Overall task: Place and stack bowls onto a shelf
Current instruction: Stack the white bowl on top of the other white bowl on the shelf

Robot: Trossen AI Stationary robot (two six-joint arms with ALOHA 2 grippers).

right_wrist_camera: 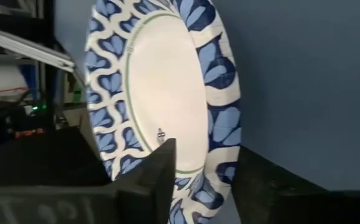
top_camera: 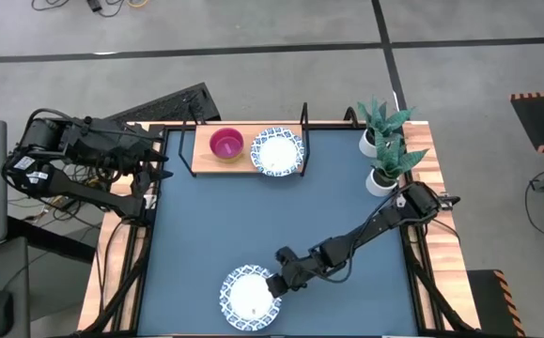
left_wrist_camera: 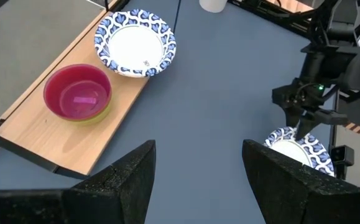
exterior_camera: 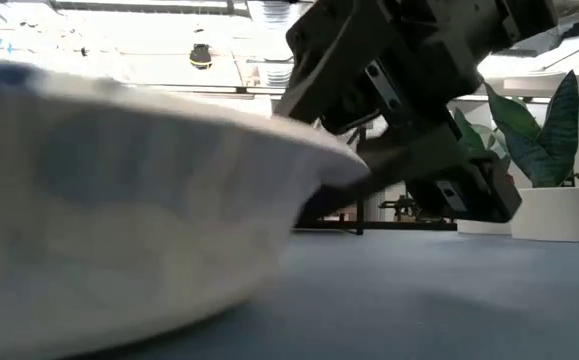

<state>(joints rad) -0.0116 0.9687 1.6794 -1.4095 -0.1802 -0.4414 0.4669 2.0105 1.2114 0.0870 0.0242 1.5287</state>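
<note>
A white bowl with a blue patterned rim sits near the table's front edge; it also shows in the low view. My right gripper is part open around its rim. The wooden shelf board stands at the far edge. It carries a magenta bowl, with a yellow-green edge showing under it, and a second white blue-rimmed bowl. My left gripper is open and empty, off the table's far left corner. My right gripper straddles the white bowl's rim on the side facing the table's right edge. One finger is inside the bowl and one is outside. The fingers slant down from the table's right. The bowl's base appears to be on the table.
Two potted plants in white pots stand at the table's far right corner, beside the shelf's right post. Blue tabletop lies open between the shelf and the near bowl.
</note>
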